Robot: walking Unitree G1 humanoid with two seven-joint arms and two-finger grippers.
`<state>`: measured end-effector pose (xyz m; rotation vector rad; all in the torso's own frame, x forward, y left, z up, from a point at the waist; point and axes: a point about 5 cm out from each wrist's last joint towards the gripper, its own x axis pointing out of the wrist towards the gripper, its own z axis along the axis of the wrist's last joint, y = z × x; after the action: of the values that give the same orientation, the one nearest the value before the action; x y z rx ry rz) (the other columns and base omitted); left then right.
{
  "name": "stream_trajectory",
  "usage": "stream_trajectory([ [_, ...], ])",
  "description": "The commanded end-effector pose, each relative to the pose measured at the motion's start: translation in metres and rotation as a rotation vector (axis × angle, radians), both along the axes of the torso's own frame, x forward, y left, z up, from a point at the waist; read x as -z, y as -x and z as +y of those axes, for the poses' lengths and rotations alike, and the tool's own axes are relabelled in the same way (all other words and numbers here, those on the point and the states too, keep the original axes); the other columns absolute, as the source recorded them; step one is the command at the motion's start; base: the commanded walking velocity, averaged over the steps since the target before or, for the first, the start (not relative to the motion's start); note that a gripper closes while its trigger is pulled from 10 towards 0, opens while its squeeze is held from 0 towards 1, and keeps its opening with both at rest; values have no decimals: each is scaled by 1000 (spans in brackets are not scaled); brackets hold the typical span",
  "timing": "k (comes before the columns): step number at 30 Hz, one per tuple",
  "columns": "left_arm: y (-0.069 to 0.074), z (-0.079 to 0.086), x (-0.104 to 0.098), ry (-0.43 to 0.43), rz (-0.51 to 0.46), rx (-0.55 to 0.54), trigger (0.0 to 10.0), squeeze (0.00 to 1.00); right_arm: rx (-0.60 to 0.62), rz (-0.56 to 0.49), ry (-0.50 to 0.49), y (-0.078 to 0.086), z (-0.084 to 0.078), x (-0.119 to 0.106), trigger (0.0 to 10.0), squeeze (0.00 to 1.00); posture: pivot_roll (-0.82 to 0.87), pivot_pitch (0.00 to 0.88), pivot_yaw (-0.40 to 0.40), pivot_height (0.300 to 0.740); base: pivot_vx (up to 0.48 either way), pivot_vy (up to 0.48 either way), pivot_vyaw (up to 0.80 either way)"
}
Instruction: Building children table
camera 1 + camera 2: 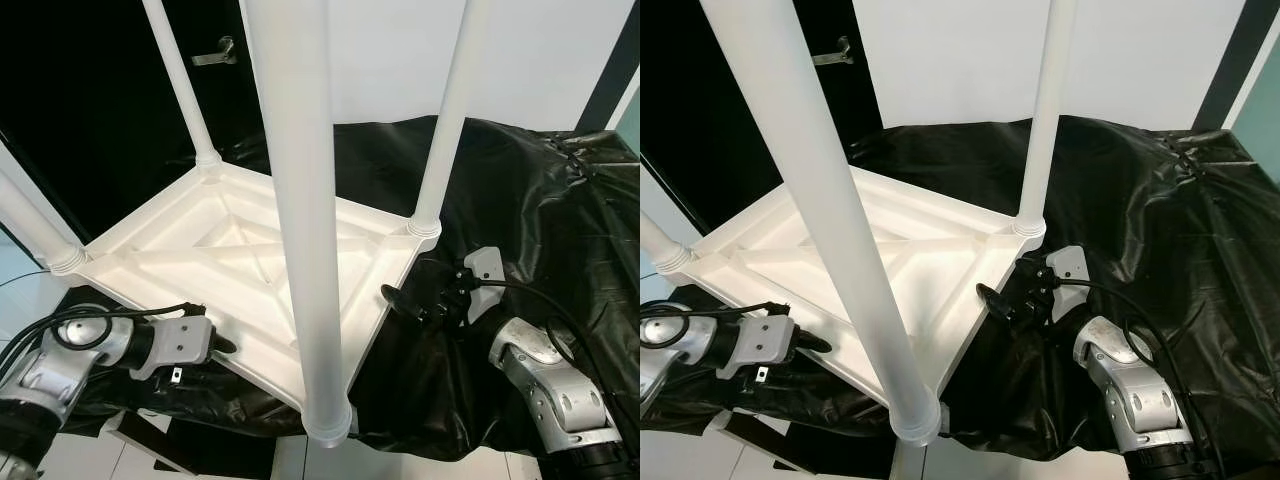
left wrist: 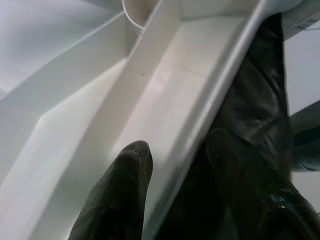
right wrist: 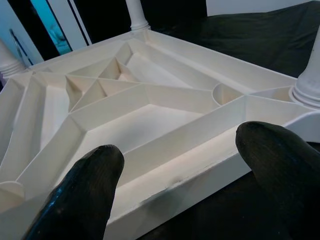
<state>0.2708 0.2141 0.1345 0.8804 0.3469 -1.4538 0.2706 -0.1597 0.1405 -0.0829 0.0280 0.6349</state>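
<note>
Both grippers sit at the rim of the upturned white table top point(image 1: 240, 270). On one side the left gripper point(image 1: 222, 346) has a black fingertip point(image 2: 125, 170) inside the rim on the ribbed underside and its other fingertip outside on the black sheet, so its jaws straddle the edge wall; whether they press on it I cannot tell. Around the corner from it, the right gripper point(image 1: 392, 297) stands parted, its two fingers spread wide at the adjoining rim, not touching it in the wrist view.

Between the two grippers the table top lies upside down on a surface draped in crumpled black plastic sheet point(image 1: 520, 200). Four white legs stand upright from its corners: the near leg point(image 1: 300, 200) rises between the grippers, close to the camera; one leg point(image 1: 447, 120) stands just beyond the right gripper, one leg point(image 1: 185, 85) at the far corner, and one leg point(image 1: 30, 225) out past the left gripper.

Beyond the table are a white wall point(image 1: 400, 50) and a dark door with one metal handle point(image 1: 217, 53). Below the left gripper the floor is pale tile point(image 1: 90, 455).
</note>
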Motion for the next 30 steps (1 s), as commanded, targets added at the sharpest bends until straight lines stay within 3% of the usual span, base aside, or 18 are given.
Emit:
stream_trajectory([
  [1, -3, -1, 5, -17, -7, -27, 10000, 0, -23, 4, 3, 0, 2, -2, 10000, 0, 49, 0, 22, 740, 0, 0, 0],
  [8, -8, -1, 13, -37, 19, -61, 10000, 0, -44, 16, -2, -4, 6, 0, 10000, 0, 81, 0, -12, 740, 0, 0, 0],
  [9, -9, -1, 14, -36, 23, -69, 6471, 0, -50, 18, -2, -5, 7, 0, 10000, 0, 81, 0, -12, 740, 0, 0, 0],
  [11, -9, -1, 15, -37, 33, -76, 6471, 0, -55, 19, 0, -5, 9, 1, 10000, 0, 75, 0, -5, 740, 0, 0, 0],
  [12, -9, -1, 16, -37, 45, -81, 2941, 0, -60, 20, 0, -4, 10, 1, 10000, 0, 73, 0, -2, 740, 0, 0, 0],
  [14, -8, 0, 17, -38, 52, -84, 2941, 0, -63, 20, 1, -4, 10, 1, 10000, 0, 72, 0, -2, 740, 0, 0, 0],
  [15, -7, 1, 19, -34, 76, -103, 0, 0, -62, 18, 3, -4, 10, 0, 10000, 0, 68, 0, 2, 740, 0, 0, 0],
  [26, -10, -5, 20, 1, 56, -134, 0, 0, -13, 5, -17, 2, 2, -2, 10000, 0, 52, 0, 20, 740, 0, 0, 0],
  [30, -8, -9, 22, 43, 15, -190, 0, 0, 175, -31, -67, 8, -3, 1, 10000, 0, 41, 0, 28, 740, 0, 0, 0],
])
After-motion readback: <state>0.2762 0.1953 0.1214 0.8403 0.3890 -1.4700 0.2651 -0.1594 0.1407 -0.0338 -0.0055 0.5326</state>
